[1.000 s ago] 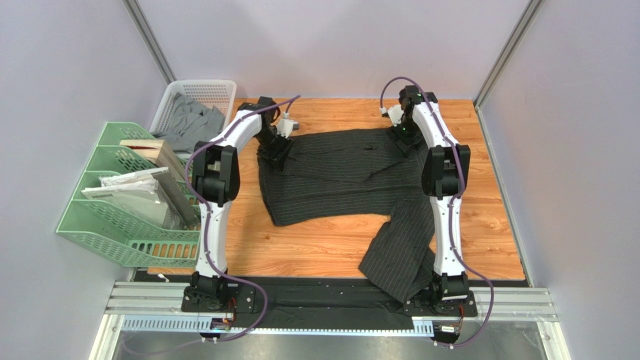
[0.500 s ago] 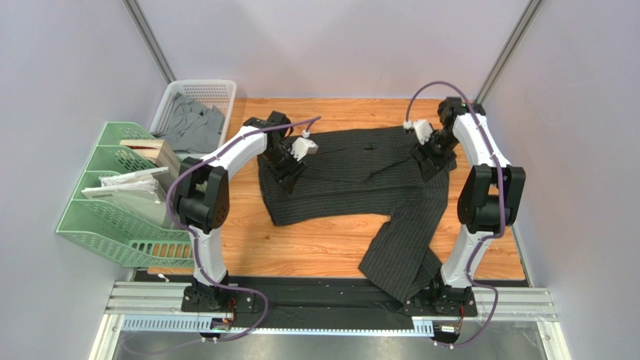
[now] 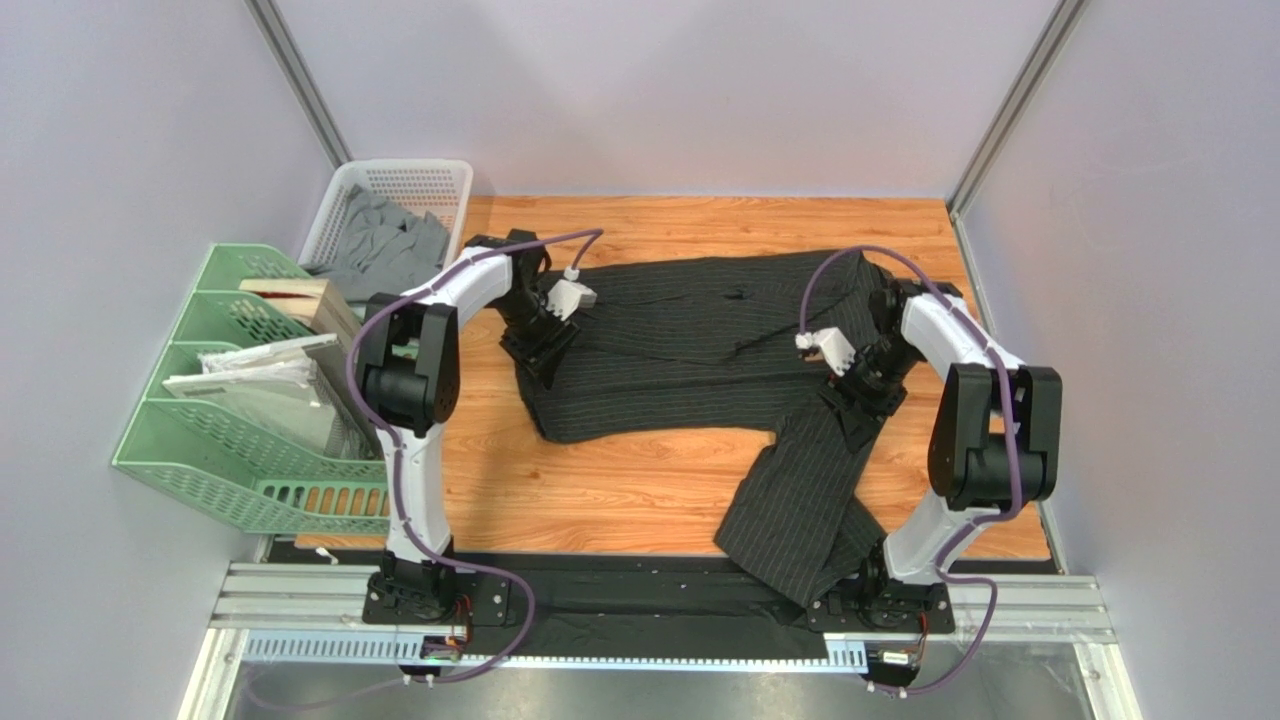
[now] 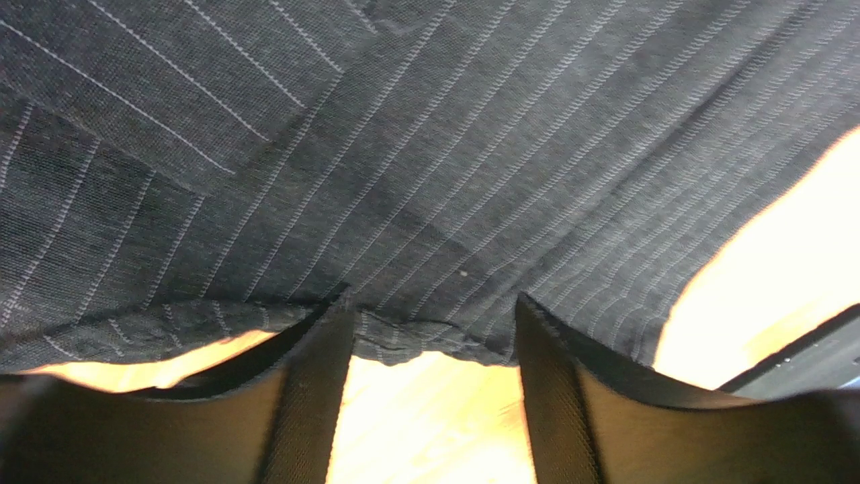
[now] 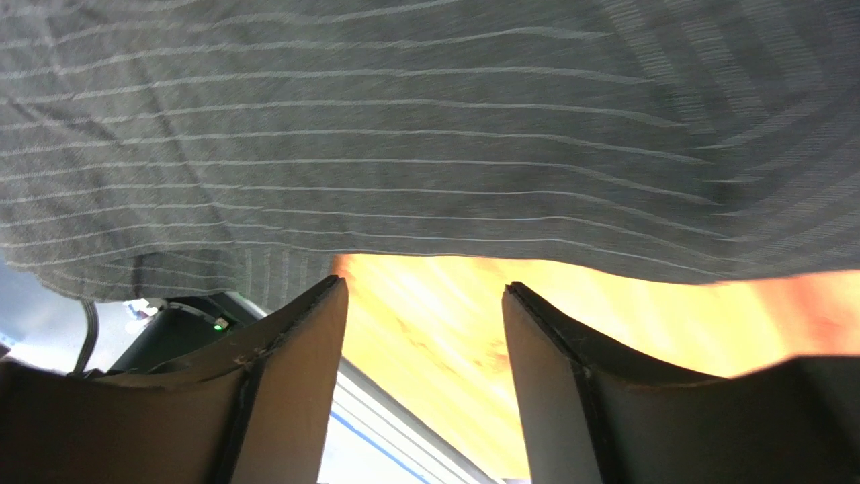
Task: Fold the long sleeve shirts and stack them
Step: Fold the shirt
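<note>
**Shirt spread out, both grippers open at its edges: notes on the grab**

The table (image 3: 646, 495) is mostly taken up by one shirt (image 3: 691, 338), laid flat across the far half. One sleeve (image 3: 796, 495) is trailed down to the near edge by the right arm's base. No folded stack can be seen, so the job is judged to be at its start.

The left gripper (image 3: 538, 333) is moving low at the shirt's left edge and the right gripper (image 3: 864, 378) at the right side, just where the sleeve branches off. In both wrist views the fingers (image 4: 313, 383) are held well apart with nothing between them, and nothing is gripped. On the left the hem (image 4: 404, 343) is sitting right at the fingertips. On the right, bare wood is seen in the gap, with the cloth edge (image 5: 565, 264) just past the tips.

For a clean fold, both edges should probably be pinched at matching heights. A single layer should be caught rather than a bunch. The loose sleeve is best brought in onto the body first, or it could get dragged and the fold skewed. The right jaws likely need to be pushed further under before they're closed.
</note>
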Motion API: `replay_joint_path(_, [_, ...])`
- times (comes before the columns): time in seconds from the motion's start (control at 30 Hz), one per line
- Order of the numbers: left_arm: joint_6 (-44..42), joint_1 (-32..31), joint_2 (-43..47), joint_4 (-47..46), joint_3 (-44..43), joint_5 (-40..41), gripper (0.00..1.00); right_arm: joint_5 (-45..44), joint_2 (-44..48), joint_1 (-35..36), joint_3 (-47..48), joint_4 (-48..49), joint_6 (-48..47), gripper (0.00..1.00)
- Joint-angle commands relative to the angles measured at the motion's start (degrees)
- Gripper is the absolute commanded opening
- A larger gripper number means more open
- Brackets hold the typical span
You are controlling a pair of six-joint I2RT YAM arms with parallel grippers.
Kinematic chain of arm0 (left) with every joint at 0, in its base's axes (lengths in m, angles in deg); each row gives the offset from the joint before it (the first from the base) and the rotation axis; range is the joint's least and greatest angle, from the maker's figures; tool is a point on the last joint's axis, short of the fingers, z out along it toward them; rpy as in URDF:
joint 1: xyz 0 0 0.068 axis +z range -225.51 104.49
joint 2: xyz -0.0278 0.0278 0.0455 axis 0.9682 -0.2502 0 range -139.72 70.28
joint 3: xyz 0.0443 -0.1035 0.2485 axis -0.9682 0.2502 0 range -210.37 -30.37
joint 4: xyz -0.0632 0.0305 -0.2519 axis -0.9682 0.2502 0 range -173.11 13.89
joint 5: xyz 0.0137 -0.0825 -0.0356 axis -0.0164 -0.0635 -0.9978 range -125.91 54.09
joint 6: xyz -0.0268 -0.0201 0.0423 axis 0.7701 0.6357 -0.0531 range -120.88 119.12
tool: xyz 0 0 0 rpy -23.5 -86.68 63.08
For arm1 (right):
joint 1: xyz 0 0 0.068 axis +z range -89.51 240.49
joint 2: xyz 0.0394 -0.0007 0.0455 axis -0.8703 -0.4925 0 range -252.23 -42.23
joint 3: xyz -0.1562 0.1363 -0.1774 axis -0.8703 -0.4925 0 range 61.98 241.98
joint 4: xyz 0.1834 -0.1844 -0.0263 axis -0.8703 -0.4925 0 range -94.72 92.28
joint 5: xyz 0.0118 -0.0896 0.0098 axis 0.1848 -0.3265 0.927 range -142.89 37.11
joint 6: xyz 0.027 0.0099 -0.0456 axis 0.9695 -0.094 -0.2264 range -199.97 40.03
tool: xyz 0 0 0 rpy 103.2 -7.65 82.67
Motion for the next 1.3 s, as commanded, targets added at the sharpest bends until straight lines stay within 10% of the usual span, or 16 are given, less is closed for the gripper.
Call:
replay_joint_path(0.0, [-4.24, 0.09, 8.42, 0.17, 3.39, -10.63, 0.69, 2.33, 5.48, 1.05, -6.24, 5.15, -2.9, 0.7])
replay_joint_path(0.33, [-8.73, 0.0, 27.94, -3.98, 20.63, -14.72, 0.78, -8.47, 9.1, 9.22, -20.75, 24.05, 1.57, 0.8])
replay_joint_path(0.43, [-8.73, 0.0, 29.01, -4.24, 22.13, -14.01, 0.78, -10.41, 6.38, 9.22, -21.38, 26.69, 3.16, 0.75])
replay_joint_path(0.77, [-11.01, 0.0, 29.71, -5.12, 24.15, -13.57, 0.75, -4.01, 9.88, 9.31, -15.14, 16.34, 3.87, 0.01])
replay_joint_path(1.27, [-19.97, -3.15, 33.22, -5.99, 28.62, -13.06, 0.73, -1.89, 13.49, 9.49, -9.17, 9.74, 4.48, 0.0])
